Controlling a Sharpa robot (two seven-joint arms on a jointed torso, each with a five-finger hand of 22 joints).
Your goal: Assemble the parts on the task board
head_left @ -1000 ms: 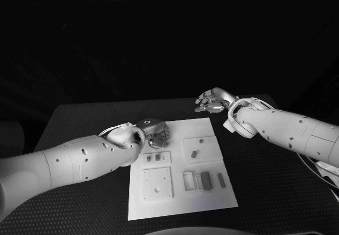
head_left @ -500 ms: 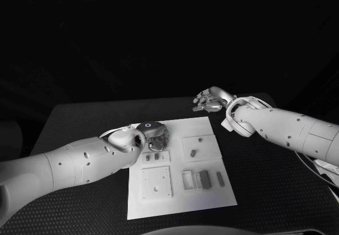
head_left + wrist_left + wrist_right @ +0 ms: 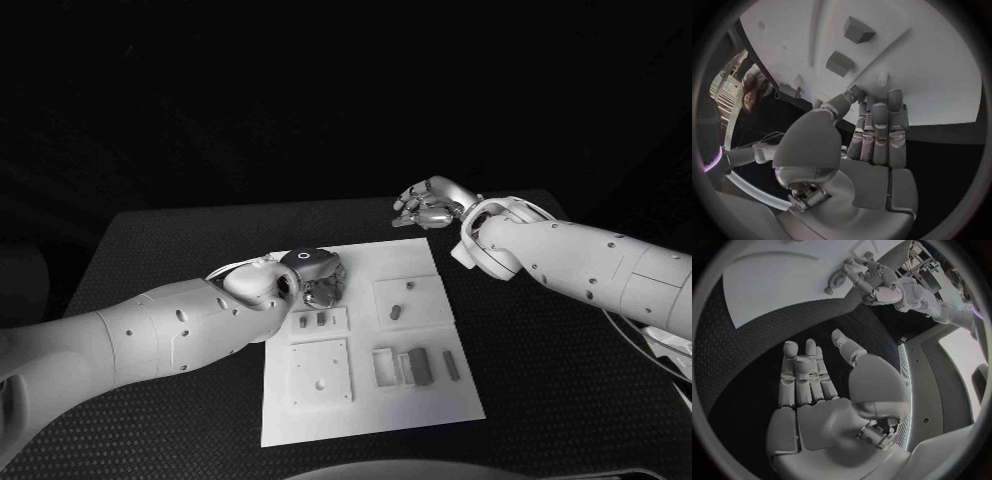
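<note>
Dim scene, black surroundings, fisheye-bent wrist views

A robotics lab or test bench, to judge by the black table (image 3: 173, 240) with its dotted mat, the white task board (image 3: 368, 400) with moulded recesses and small parts (image 3: 418, 367) laid out on it, and the dark backdrop all round

Black textured surface (image 3: 173, 245) sitting w/ dark bkgd behind; room partly lit beyond it, no walls showing.
</note>
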